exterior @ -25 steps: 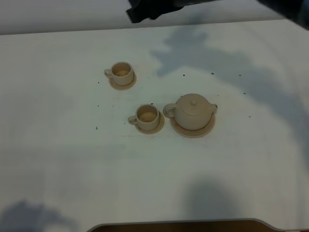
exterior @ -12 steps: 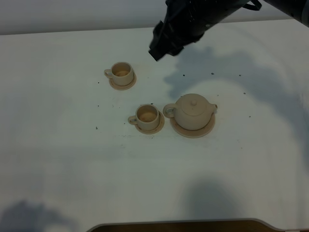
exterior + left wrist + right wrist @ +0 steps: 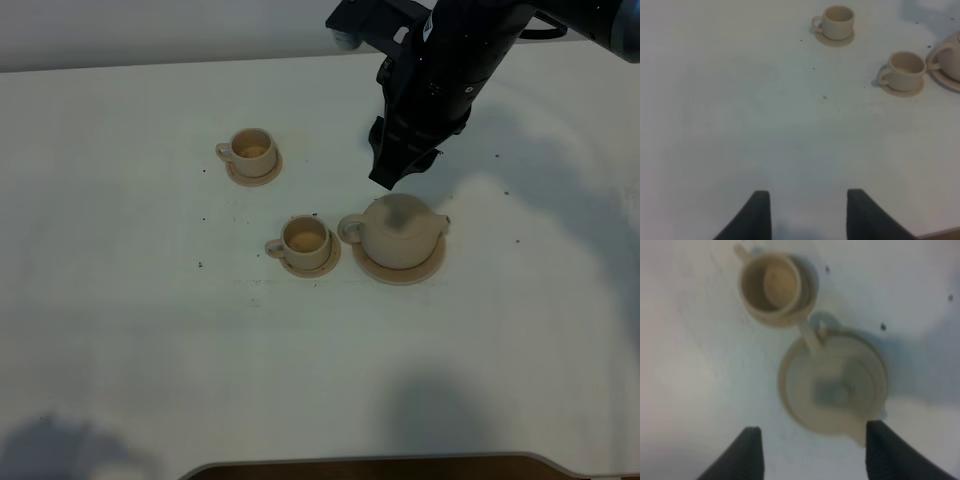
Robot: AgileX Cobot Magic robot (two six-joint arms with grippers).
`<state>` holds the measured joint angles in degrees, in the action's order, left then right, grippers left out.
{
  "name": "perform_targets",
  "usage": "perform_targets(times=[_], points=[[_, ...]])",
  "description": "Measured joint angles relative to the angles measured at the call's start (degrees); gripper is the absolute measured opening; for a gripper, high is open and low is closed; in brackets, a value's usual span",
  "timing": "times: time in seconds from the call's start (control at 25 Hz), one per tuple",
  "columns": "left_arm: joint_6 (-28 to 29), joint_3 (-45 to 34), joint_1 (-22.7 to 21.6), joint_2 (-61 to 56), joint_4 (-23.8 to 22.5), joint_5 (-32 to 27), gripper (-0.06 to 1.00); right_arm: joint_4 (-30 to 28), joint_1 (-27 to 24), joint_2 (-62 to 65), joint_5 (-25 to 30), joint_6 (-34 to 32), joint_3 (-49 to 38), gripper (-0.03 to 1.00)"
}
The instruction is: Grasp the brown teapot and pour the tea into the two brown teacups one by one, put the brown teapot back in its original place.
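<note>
Right gripper (image 3: 813, 429) hovering over brown teapot (image 3: 400, 235), jaws standing wide apart; teapot sitting on saucer (image 3: 430, 268), 3 o'clock of nearer teacup (image 3: 305, 240). Risk: off-centre closing tipping lid (image 3: 400, 211) or shoving handle (image 3: 350, 229), at 9 o'clock, into cup.

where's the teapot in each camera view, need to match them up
exterior high: teapot right of centre, on its saucer.
left wrist: teapot cut off at the frame edge.
right wrist: teapot mid-frame, seen from above.
shared landmark: teacup by its handle.
</note>
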<state>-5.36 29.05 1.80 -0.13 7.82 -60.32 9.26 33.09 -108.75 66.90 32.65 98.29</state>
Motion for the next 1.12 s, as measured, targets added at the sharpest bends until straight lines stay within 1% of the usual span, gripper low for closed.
perform_targets(times=[0.12, 0.2, 0.36, 0.48, 0.6, 0.68, 0.76, 0.92, 1.04, 1.12], points=[[0.0, 0.0, 0.0, 0.0, 0.0, 0.0, 0.36, -2.0, 0.0, 0.0, 2.5, 0.0, 0.0, 0.48], [0.0, 0.0, 0.0, 0.0, 0.0, 0.0, 0.36, -3.8, 0.0, 0.0, 2.8, -0.4, 0.0, 0.48], [0.0, 0.0, 0.0, 0.0, 0.0, 0.0, 0.36, -7.2, 0.0, 0.0, 2.9, -4.3, 0.0, 0.48], [0.0, 0.0, 0.0, 0.0, 0.0, 0.0, 0.36, -8.6, 0.0, 0.0, 2.9, -11.9, 0.0, 0.47], [0.0, 0.0, 0.0, 0.0, 0.0, 0.0, 0.36, -8.7, 0.0, 0.0, 2.3, -22.2, 0.0, 0.45], [0.0, 0.0, 0.0, 0.0, 0.0, 0.0, 0.36, -8.7, 0.0, 0.0, -1.2, -27.4, 0.0, 0.45], [0.0, 0.0, 0.0, 0.0, 0.0, 0.0, 0.36, -8.3, 0.0, 0.0, -5.5, -29.7, 0.0, 0.44], [0.0, 0.0, 0.0, 0.0, 0.0, 0.0, 0.36, -7.4, 0.0, 0.0, -16.6, -30.8, 0.0, 0.43], [0.0, 0.0, 0.0, 0.0, 0.0, 0.0, 0.36, -7.3, 0.0, 0.0, -26.2, -30.9, 0.0, 0.43], [0.0, 0.0, 0.0, 0.0, 0.0, 0.0, 0.36, -7.3, 0.0, 0.0, -33.6, -30.9, 0.0, 0.43]])
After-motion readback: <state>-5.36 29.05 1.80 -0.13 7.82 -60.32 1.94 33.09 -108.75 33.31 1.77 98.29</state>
